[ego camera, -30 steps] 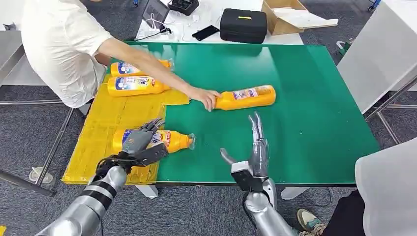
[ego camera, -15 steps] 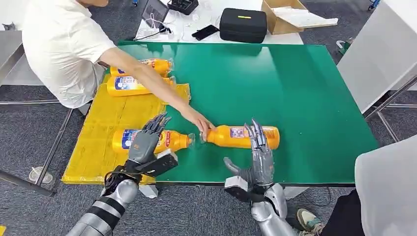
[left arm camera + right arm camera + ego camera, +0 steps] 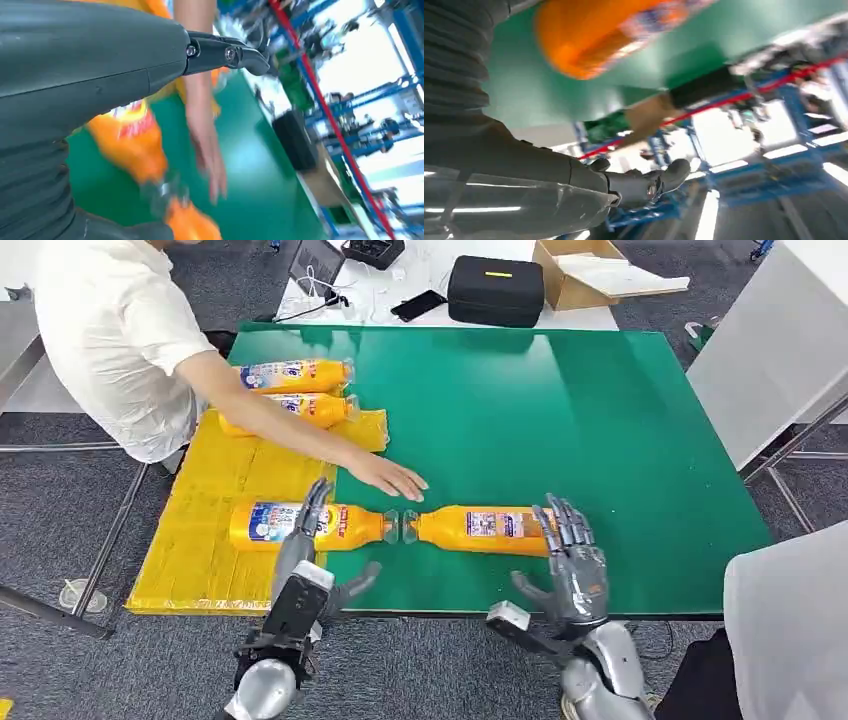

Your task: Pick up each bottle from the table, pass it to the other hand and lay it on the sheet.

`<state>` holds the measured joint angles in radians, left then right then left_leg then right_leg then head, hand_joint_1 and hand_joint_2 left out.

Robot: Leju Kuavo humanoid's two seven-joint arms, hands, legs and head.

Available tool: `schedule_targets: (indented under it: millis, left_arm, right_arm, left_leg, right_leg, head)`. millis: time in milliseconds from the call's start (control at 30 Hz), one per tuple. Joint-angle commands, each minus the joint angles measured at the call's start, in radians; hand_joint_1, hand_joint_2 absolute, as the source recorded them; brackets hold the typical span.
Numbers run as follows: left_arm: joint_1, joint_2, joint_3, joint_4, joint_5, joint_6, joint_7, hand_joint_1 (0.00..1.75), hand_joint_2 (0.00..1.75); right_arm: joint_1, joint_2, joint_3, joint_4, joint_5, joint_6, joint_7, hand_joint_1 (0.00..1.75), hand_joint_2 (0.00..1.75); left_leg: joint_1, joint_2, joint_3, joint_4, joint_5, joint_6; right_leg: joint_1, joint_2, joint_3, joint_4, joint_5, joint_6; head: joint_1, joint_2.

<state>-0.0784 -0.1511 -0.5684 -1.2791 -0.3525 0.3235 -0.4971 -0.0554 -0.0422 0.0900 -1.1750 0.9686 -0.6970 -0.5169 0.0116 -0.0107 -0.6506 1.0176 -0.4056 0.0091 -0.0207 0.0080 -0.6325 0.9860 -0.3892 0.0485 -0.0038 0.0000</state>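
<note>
Bottle to pick next (image 3: 484, 529) lies on its side on bare green table (image 3: 620, 420), near front edge, cap toward the yellow sheet (image 3: 215, 490), base toward right hand (image 3: 572, 562). Right hand raised just at the base end, fingers spread and pointing up, holding nothing; touching the bottle or only in front of it, cannot tell from head view. In right wrist view the orange body (image 3: 594, 35) close above the palm, blurred.

Left hand (image 3: 305, 560) at front edge by the sheet's corner, fingers spread, nothing in it, in front of the laid bottle (image 3: 300, 524), which rests on the sheet w/ its neck out over the green, cap almost meeting the cap of the next one. Two more bottles (image 3: 295, 390) lie near the sheet's far edge. Person's hand (image 3: 392, 478) in the air just behind the two caps, arm across the sheet.

Handling, as judgement: plastic body, prob. full, so moderately heavy and stiff enough, but smooth and glossy label, can slip or roll when pushed from one side. Best hold approx. mid-body, thumb on one side and fingers on the other, not at thin neck; leave the cap half free for the other hand at the pass. Person's hand near, so slow approach needed.
</note>
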Motion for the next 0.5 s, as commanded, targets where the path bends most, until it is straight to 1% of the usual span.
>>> schedule_targets:
  millis: [33, 67, 100, 167, 200, 233, 267, 300, 367, 433, 467, 500]
  left_arm:
    - [0.021, 0.013, -0.042, -0.052, 0.018, -0.011, 0.009, 0.0, 1.75]
    - [0.021, 0.013, -0.042, -0.052, 0.018, -0.011, 0.009, 0.0, 1.75]
    - [0.021, 0.013, -0.042, -0.052, 0.018, -0.011, 0.009, 0.0, 1.75]
    - [0.021, 0.013, -0.042, -0.052, 0.018, -0.011, 0.009, 0.0, 1.75]
    - [0.019, 0.01, -0.037, -0.046, 0.041, -0.019, 0.014, 0.0, 1.75]
    - [0.018, 0.01, -0.036, -0.045, 0.067, -0.03, 0.016, 0.0, 1.75]
    - [0.014, 0.007, -0.045, -0.03, 0.1, -0.032, 0.008, 0.0, 1.75]
    - [0.011, 0.005, -0.052, -0.022, 0.106, -0.015, -0.006, 0.0, 1.75]
    - [0.005, 0.001, -0.064, -0.009, 0.121, -0.01, -0.003, 0.0, 1.75]
    - [-0.008, 0.002, -0.072, 0.006, 0.126, 0.011, 0.003, 0.0, 1.75]
    - [-0.009, -0.001, -0.068, 0.008, 0.136, 0.012, 0.006, 0.0, 1.75]
    - [-0.012, -0.005, -0.063, 0.01, 0.172, 0.0, 0.012, 0.0, 1.75]
  right_arm:
    - [-0.047, -0.068, -0.002, 0.123, -0.005, -0.001, 0.006, 0.0, 1.75]
    - [-0.047, -0.068, -0.002, 0.123, -0.005, -0.001, 0.006, 0.0, 1.75]
    - [-0.047, -0.068, -0.002, 0.123, -0.005, -0.001, 0.006, 0.0, 1.75]
    - [-0.047, -0.068, -0.002, 0.123, -0.005, -0.001, 0.006, 0.0, 1.75]
    - [-0.049, -0.065, 0.001, 0.132, -0.006, -0.001, 0.017, 0.0, 1.75]
    - [-0.052, -0.068, 0.002, 0.14, -0.003, -0.001, 0.03, 0.0, 1.75]
    - [-0.068, -0.08, 0.0, 0.184, -0.003, -0.001, 0.049, 0.0, 1.75]
    - [-0.088, -0.084, 0.002, 0.227, -0.014, -0.001, 0.049, 0.0, 1.75]
    - [-0.118, -0.087, -0.011, 0.28, -0.009, -0.001, 0.051, 0.0, 1.75]
    - [-0.154, -0.078, -0.039, 0.343, 0.016, -0.001, 0.05, 0.0, 1.75]
    - [-0.162, -0.079, -0.038, 0.358, 0.017, -0.001, 0.05, 0.0, 1.75]
    - [-0.183, -0.076, -0.044, 0.399, 0.004, -0.001, 0.04, 0.0, 1.75]
  left_leg:
    - [0.001, 0.002, 0.008, 0.0, -0.003, 0.0]
    - [0.0, 0.002, 0.003, -0.001, -0.001, 0.0]
    - [0.001, 0.002, 0.006, -0.001, -0.003, 0.0]
    - [0.001, 0.001, 0.003, -0.001, -0.001, 0.0]
    - [0.001, 0.003, 0.011, -0.001, -0.004, 0.0]
    - [0.001, 0.001, 0.004, -0.001, -0.001, 0.0]
    - [0.001, 0.001, 0.003, -0.001, -0.001, 0.0]
    - [0.001, 0.002, 0.006, -0.001, -0.002, 0.001]
    - [0.001, 0.003, 0.007, -0.001, -0.002, 0.001]
    - [0.001, 0.002, 0.004, -0.001, -0.001, 0.001]
    - [0.001, 0.003, 0.01, -0.001, -0.003, 0.001]
    - [0.001, 0.002, 0.005, -0.001, -0.001, 0.001]
  right_leg:
    - [0.002, 0.0, 0.008, -0.001, -0.003, -0.003]
    - [0.001, 0.001, 0.002, -0.001, 0.0, -0.001]
    - [0.001, 0.001, 0.006, -0.001, -0.002, -0.002]
    - [0.001, 0.0, 0.003, -0.001, -0.001, -0.002]
    - [0.002, 0.0, 0.01, -0.001, -0.004, -0.004]
    - [0.001, 0.0, 0.004, -0.001, -0.001, -0.002]
    - [0.001, 0.0, 0.002, -0.001, -0.001, -0.001]
    - [0.002, 0.001, 0.006, -0.001, -0.001, -0.002]
    - [0.002, 0.001, 0.007, -0.002, -0.001, -0.002]
    - [0.001, 0.001, 0.004, -0.001, 0.0, -0.001]
    - [0.002, 0.001, 0.01, -0.002, -0.002, -0.003]
    - [0.001, 0.001, 0.005, -0.002, 0.0, -0.001]
  head:
    - [0.0, 0.0]
    - [-0.001, 0.0]
    - [0.0, 0.0]
    - [-0.001, 0.0]
    - [0.0, 0.0]
    - [0.0, 0.0]
    - [0.0, 0.0]
    - [0.0, 0.0]
    - [0.0, 0.0]
    - [0.0, 0.0]
    - [0.0, 0.0]
    - [0.0, 0.0]
